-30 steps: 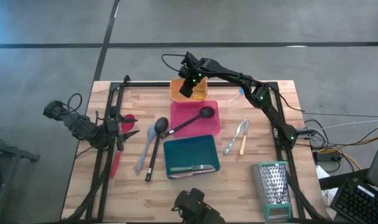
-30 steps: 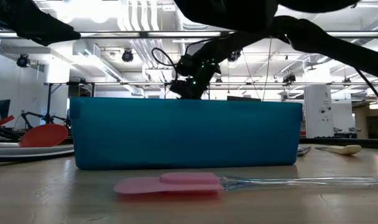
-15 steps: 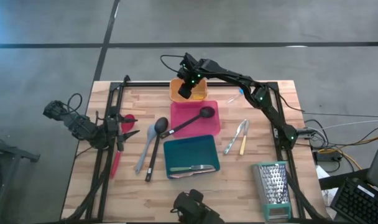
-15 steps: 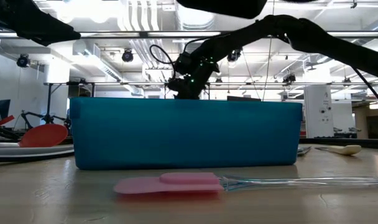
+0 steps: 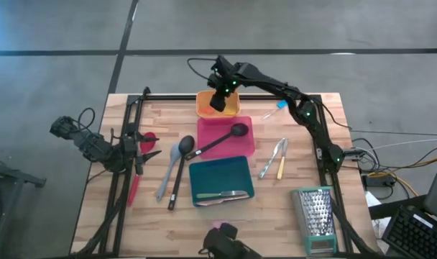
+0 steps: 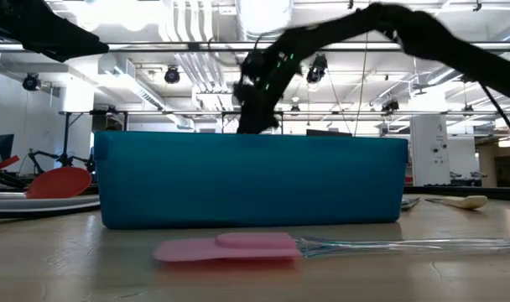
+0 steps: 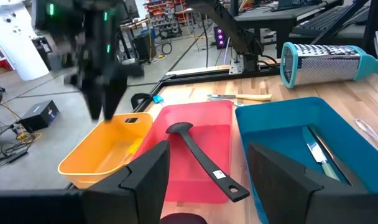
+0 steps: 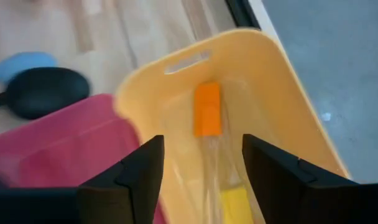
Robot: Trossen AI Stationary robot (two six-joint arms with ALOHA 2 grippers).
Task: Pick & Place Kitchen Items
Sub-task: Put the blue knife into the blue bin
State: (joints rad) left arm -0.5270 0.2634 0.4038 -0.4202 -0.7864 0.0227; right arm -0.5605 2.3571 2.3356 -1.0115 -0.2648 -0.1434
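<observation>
Red spatula (image 5: pixel 137 170) is lying at the table's left edge, with the left gripper (image 5: pixel 148 146) sitting over it, fingers spread and holding nothing. Grey spoon (image 5: pixel 169 169) and a black spoon (image 5: pixel 180 169) are lying beside it. Right gripper (image 5: pixel 218 101) is hovering over the orange tray (image 5: pixel 204 109), fingers apart (nothing between them); an orange piece (image 8: pixel 207 109) is resting inside. Another black spoon (image 5: pixel 220 139) is lying across the pink tray (image 5: pixel 210 128). Metal tongs (image 5: pixel 272 158) and the yellow-handled knife (image 5: pixel 281 165) are lying further right.
</observation>
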